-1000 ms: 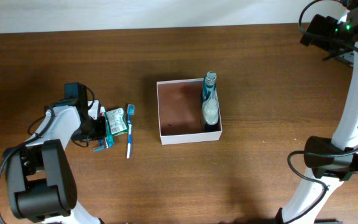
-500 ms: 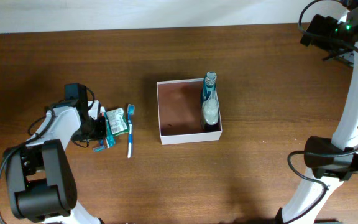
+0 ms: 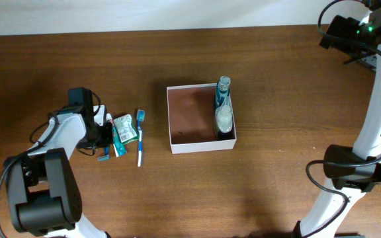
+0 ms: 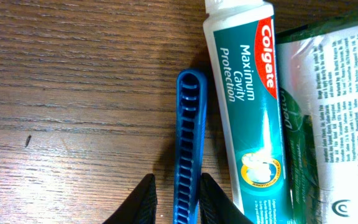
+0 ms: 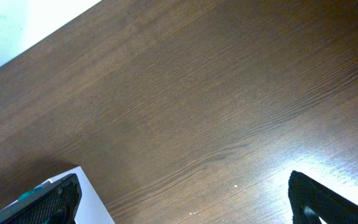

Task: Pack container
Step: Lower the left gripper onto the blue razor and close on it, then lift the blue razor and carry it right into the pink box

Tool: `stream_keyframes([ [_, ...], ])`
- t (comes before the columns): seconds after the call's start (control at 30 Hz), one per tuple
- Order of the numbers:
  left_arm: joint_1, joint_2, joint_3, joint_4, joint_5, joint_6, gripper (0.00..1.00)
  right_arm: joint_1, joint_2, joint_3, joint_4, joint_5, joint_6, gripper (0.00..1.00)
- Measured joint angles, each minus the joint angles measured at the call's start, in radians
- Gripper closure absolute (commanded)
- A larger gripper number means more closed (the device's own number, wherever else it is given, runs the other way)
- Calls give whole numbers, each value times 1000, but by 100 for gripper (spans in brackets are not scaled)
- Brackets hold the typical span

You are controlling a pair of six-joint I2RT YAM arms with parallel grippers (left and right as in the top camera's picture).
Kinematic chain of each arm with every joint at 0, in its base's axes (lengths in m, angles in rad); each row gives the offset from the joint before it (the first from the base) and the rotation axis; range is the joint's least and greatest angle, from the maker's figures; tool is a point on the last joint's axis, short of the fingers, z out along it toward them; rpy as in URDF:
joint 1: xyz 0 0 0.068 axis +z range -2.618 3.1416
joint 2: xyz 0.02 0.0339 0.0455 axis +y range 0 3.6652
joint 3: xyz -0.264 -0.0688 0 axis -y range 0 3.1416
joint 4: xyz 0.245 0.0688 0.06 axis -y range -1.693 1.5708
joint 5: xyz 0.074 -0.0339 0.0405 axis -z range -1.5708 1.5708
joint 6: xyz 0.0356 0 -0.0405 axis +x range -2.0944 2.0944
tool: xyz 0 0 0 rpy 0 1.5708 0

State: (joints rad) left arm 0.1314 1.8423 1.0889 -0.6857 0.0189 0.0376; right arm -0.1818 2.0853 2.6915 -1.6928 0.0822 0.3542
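The wood-grain surface point(image 3: 276, 99) carries the container point(image 3: 202, 145) at its middle: thin white walls, reddish floor, a clear bottle point(image 3: 223, 109) along its right wall. The right gripper point(image 5: 188, 202) hangs wide, empty. Beside the glossy toothpaste tube point(image 4: 247, 106), the left gripper point(image 4: 178, 200) sets narrow jaws astride the ribbed blue handle point(image 4: 188, 124); whether they pinch, I cannot tell. Gripped near its end, it could swivel or drag the tube.

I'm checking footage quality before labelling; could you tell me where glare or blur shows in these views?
Right wrist view: a bright glare patch on the table at lower right. Left wrist view: sharp, print on the toothpaste tube reads clearly. Overhead view: evenly lit, no glare on the container.
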Motion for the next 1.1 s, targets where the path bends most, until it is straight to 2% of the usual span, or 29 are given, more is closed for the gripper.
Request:
stream_keyframes([
  [0.1,0,0,0,0,0,0,78,0,0,0,0,0,0,2],
  [0.17,0,0,0,0,0,0,85,0,0,0,0,0,0,2],
  [0.37,0,0,0,0,0,0,87,0,0,0,0,0,0,2],
  [0.6,0,0,0,0,1,0,98,0,0,0,0,0,0,2],
  [0.77,0,0,30,-57,0,0,99,0,0,0,0,0,0,2],
  [1.1,-10,-2,231,-185,0,-40,99,0,0,0,0,0,0,1],
])
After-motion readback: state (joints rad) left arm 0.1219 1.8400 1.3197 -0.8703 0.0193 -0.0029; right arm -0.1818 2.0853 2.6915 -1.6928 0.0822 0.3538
